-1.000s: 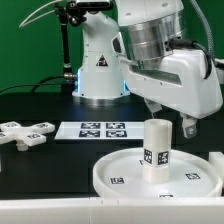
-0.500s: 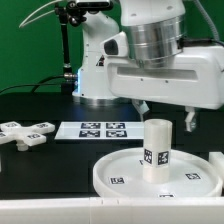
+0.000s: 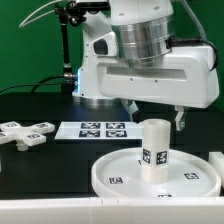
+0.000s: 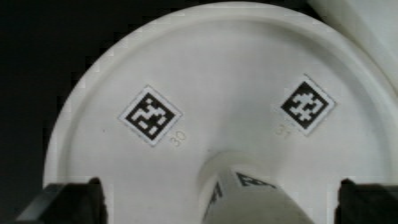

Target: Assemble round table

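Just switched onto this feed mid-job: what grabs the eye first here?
The big white arm fills the top of the exterior view, its open end effector hanging over the leg. That leg stands upright on the round disc at the front; the cross-shaped foot lies apart at the exterior view's left, beside the marker board.

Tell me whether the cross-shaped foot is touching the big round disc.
Apart. The exterior view shows a wide strip of bare black table between the cross-shaped foot, at that view's left, and the rim of the round disc.
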Motion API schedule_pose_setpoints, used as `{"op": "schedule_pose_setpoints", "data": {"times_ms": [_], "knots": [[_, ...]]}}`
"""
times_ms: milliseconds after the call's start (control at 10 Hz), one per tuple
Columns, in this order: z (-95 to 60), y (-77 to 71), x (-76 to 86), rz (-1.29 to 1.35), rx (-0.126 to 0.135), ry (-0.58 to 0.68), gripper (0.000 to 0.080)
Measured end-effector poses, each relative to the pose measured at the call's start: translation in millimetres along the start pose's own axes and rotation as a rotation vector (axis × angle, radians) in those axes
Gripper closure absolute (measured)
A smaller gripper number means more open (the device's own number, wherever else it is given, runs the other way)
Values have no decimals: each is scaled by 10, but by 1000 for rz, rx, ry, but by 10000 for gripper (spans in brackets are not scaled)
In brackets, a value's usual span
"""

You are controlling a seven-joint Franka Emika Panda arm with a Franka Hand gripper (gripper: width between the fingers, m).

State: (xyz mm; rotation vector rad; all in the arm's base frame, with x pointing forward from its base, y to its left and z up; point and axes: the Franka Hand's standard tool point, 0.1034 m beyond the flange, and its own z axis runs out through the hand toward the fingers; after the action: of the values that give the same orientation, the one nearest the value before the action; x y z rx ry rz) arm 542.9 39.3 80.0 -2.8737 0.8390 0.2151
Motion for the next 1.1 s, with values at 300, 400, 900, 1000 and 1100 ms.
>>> {"op": "schedule_pose_setpoints", "data": {"times_ms": [300, 400, 900, 1000, 1100], "knots": [[-27, 716, 134, 24, 65, -8, 150], [-16, 683, 119, 22, 64, -10, 150], [-17, 757, 170, -296, -8, 30, 150], [-26, 889, 181, -300, -6, 26, 150], [-42, 1052, 199, -347, -11, 43, 150]]}}
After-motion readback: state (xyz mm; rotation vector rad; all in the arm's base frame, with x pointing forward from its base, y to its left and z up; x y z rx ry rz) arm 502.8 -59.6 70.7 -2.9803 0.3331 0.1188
